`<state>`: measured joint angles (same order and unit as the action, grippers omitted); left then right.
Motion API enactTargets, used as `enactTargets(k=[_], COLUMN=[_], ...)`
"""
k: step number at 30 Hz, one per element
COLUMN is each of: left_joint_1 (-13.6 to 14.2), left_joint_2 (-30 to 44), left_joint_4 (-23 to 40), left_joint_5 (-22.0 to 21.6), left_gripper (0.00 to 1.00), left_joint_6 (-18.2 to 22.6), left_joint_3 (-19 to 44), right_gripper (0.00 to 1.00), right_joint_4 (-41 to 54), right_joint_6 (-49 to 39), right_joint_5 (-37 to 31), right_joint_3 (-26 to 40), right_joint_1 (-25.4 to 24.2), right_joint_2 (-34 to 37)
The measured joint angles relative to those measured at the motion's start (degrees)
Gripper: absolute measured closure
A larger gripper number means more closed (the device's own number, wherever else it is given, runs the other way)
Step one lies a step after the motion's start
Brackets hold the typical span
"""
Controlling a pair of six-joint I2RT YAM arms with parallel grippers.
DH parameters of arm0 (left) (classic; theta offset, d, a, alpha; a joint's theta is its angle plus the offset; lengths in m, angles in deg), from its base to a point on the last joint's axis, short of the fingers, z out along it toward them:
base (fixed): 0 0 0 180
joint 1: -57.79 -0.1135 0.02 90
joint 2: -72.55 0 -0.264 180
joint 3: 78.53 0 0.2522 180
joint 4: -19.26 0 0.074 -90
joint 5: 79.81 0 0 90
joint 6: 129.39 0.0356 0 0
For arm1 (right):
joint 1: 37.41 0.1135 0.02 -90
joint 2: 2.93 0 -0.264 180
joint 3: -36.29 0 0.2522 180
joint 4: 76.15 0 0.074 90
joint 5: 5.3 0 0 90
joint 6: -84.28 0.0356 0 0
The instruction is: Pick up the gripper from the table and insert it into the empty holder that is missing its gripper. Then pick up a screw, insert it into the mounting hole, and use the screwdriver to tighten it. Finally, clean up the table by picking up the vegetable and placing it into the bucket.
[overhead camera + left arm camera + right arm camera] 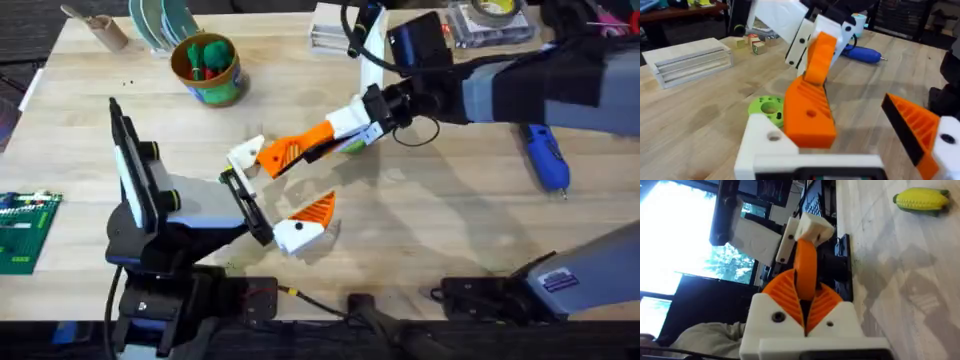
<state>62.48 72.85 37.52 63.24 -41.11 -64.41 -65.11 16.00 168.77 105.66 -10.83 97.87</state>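
Evidently the right gripper (300, 150), clamped on the loose orange finger pad (810, 112), carries it against the empty white holder (765, 137) of the left gripper (272, 195), spread wide, seemingly aligning the mounting hole (774, 136).

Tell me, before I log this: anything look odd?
Yes: the left tool has one bare white plastic mount lacking an orange ribbed pad; the right tool holds a loose orange plastic wedge beside it.

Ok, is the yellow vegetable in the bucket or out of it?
Out. The vegetable lies on the wooden table; the bucket holds green and red things.
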Motion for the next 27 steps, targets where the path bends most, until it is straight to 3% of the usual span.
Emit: enactTargets(k=[16, 27], left_joint_1=[-0.1, -0.9], left_joint_2=[0.0, 0.0], left_joint_4=[0.0, -0.2], left_joint_5=[-0.4, -4.2], left_gripper=[0.008, 0.007], left_joint_6=[-0.1, -0.1], left_joint_3=[0.0, 0.0], right_gripper=[0.986, 0.988], right_joint_4=[-0.8, -12.6], right_joint_6=[1.6, 12.2], right_joint_5=[-3.0, -7.0], right_joint_3=[0.0, 0.0], right_joint_1=[-0.4, 1.6], right_joint_2=[1.6, 1.6])
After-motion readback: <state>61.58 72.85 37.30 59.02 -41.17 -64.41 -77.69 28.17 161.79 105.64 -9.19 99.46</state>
